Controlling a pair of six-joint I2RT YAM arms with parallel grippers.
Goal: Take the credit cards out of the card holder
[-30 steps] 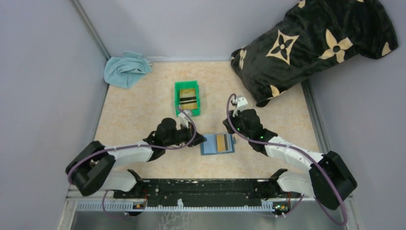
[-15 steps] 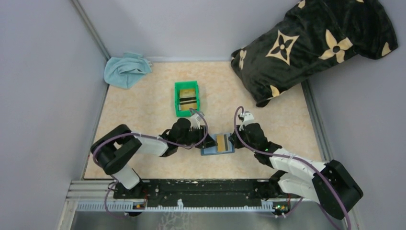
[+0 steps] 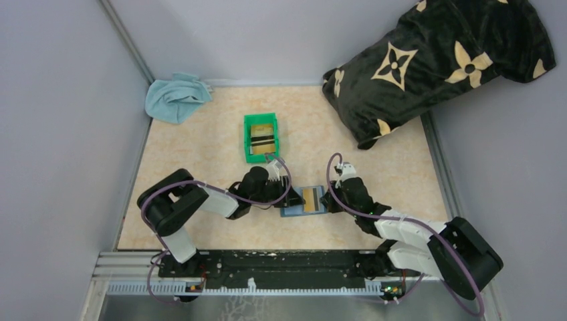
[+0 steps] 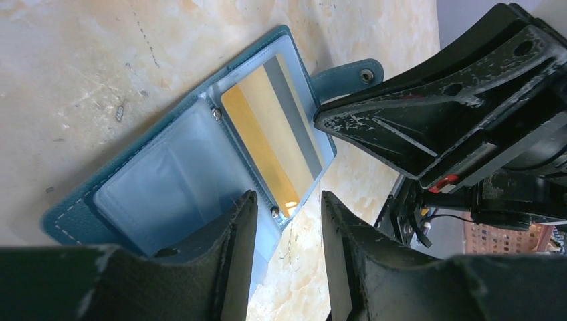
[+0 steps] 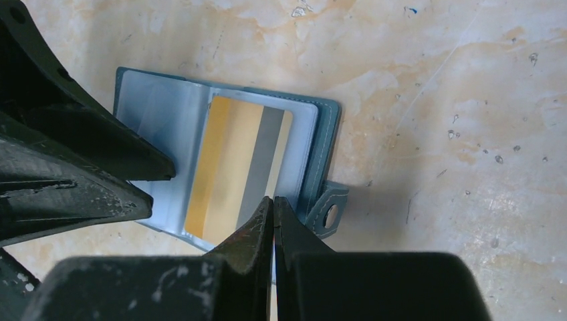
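Card holder (image 3: 293, 208) open flat at mid-desk (image 3: 200, 154), between the two end effectors. One gold card (image 5: 231, 167) with grey stripe, in the clear sleeve nearest the snap tab (image 5: 329, 212).

Left end effector (image 4: 287, 200): fingers spread, nothing between, tips over holder's left edge. Right end effector (image 5: 273, 204): fingers pressed together, tip at holder's right edge beside tab.

One green bin (image 3: 246, 137) beyond, tan-and-black contents, count unclear. One blue cloth (image 3: 175, 97) in far-left corner, one patterned pillow (image 3: 434, 60) far right. Bare desk flanks both arms.

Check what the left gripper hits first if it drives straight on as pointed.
Likely the open card holder, near the gold card; the left gripper sits right at its edge, so depth is unclear.
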